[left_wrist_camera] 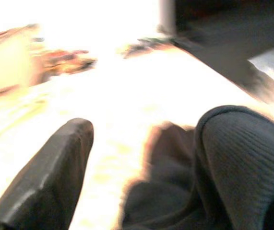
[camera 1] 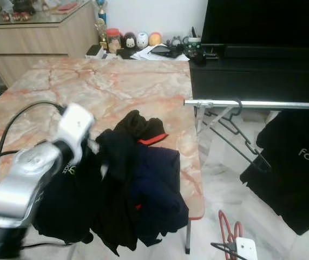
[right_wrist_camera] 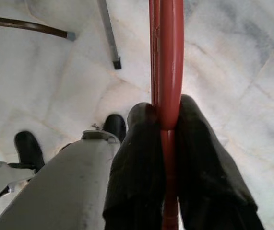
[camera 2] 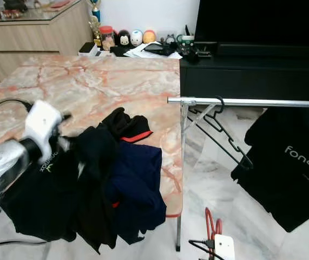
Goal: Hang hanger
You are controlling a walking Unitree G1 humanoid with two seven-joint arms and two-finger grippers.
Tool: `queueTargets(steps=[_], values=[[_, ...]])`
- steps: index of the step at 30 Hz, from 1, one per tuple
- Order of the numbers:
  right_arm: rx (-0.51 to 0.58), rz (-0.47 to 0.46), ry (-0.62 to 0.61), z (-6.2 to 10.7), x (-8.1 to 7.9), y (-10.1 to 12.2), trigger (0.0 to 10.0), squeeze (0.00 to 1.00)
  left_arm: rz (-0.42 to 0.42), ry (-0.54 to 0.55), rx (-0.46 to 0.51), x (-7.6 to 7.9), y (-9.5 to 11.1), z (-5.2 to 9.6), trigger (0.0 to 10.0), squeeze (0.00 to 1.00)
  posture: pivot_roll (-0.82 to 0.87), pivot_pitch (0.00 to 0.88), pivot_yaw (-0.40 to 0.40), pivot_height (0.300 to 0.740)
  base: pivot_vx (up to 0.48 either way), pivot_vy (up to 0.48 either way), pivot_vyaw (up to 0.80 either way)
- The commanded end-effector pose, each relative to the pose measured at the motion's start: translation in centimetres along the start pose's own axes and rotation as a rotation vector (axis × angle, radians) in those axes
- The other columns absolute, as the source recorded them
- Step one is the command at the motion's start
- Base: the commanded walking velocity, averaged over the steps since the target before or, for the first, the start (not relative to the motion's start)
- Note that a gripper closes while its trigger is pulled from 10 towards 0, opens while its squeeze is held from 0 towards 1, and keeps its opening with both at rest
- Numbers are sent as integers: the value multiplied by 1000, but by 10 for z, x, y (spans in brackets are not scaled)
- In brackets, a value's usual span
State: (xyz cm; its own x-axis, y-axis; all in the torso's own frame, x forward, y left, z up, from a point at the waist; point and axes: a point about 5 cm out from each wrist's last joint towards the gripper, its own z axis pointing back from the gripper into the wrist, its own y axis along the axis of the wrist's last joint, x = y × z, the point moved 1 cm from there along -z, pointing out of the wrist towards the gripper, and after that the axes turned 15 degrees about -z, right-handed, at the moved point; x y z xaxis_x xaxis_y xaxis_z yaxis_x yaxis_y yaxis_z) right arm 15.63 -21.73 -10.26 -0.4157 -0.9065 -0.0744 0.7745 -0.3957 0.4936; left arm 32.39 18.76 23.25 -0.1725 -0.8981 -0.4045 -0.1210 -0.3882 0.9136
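While head views show the left arm raised over dark clothes [camera 1: 132,184] on the marble counter [camera 1: 116,86], left claw [left_wrist_camera: 141,163] w/ fingers apart, a black hanger [camera 1: 235,132] on the rail [camera 1: 257,104], wrist cam shows right claw [right_wrist_camera: 168,120] clenched on the red hanger [right_wrist_camera: 167,57], high above the floor.

My two eyes sit high on my head and look forward and down. Both see the same pink worktop [camera 1: 116,86], the pile of dark clothes [camera 1: 122,184] and the metal rail [camera 2: 246,102], one eye a little to the side of the other. My left wrist camera looks along my left fingers [left_wrist_camera: 45,177], very close and blurry, across the worktop. My right wrist camera looks down along my right fingers [right_wrist_camera: 141,158] at the pale floor [right_wrist_camera: 232,67], far below.
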Motion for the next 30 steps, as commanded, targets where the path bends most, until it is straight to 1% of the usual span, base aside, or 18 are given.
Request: queueTargets(steps=[1,2,3,4,6,7,11,14,16,17,18,19,21,22,23,26,28,30], values=[[5,-5,0,0,-2,1,10000,0,45,27,-167,-3,-24,-1,10000,0,-10,0,12,740,0,0,0],[6,-7,0,0,-2,1,10000,0,5,-102,-193,10,-29,1,10000,0,-10,0,12,740,0,0,0],[7,-10,0,0,-2,1,10000,0,-60,-328,-235,35,-37,10,10000,0,-11,0,15,740,0,0,0],[7,-11,0,0,-2,0,10000,0,-101,-433,-222,46,-37,17,10000,0,-11,0,16,740,0,0,0],[7,-13,-1,0,-2,0,10000,0,-108,-666,-180,68,-34,40,10000,0,-8,0,17,740,0,0,0],[6,-14,-1,0,-2,0,10000,0,-140,-815,-131,79,-30,57,10000,0,-8,0,17,740,0,0,0],[4,-11,4,0,-2,0,10000,0,-102,-895,-74,82,-23,72,10000,0,-8,0,17,740,0,0,0],[5,-10,5,0,-2,0,10000,0,-58,-759,-40,69,-18,58,10000,0,1,0,15,740,0,0,0],[11,-15,5,0,-2,1,10000,0,-9,-632,1,57,-13,47,10000,0,-2,0,15,740,0,0,0],[13,-19,4,0,-2,1,10000,0,12,-522,56,47,-6,40,10000,0,-2,0,15,740,0,0,0],[13,-19,4,0,-2,1,10000,0,11,-496,73,44,-5,39,10000,0,-2,0,15,740,0,0,0],[13,-19,4,0,-2,1,10000,0,41,-407,93,37,-3,37,10000,0,-5,0,14,740,0,0,0],[13,-19,3,0,-2,1,10000,0,63,-354,98,34,-4,36,10000,0,-5,0,14,740,0,0,0],[14,-19,1,0,-1,0,10000,0,84,-230,90,28,-8,37,10000,0,-4,0,12,740,0,0,0],[15,-21,0,0,0,0,10000,0,88,-167,80,26,-13,39,10000,0,-3,0,11,740,0,0,0],[16,-22,-2,1,1,-1,10000,0,93,-31,46,22,-26,47,10000,0,1,0,5,740,0,0,0],[18,-23,-3,1,2,-2,10000,0,110,99,-18,15,-44,55,10000,0,0,0,5,740,0,0,0],[24,-29,-5,1,3,-3,10000,0,76,210,-71,7,-62,65,10000,0,-3,0,2,740,0,0,0]])
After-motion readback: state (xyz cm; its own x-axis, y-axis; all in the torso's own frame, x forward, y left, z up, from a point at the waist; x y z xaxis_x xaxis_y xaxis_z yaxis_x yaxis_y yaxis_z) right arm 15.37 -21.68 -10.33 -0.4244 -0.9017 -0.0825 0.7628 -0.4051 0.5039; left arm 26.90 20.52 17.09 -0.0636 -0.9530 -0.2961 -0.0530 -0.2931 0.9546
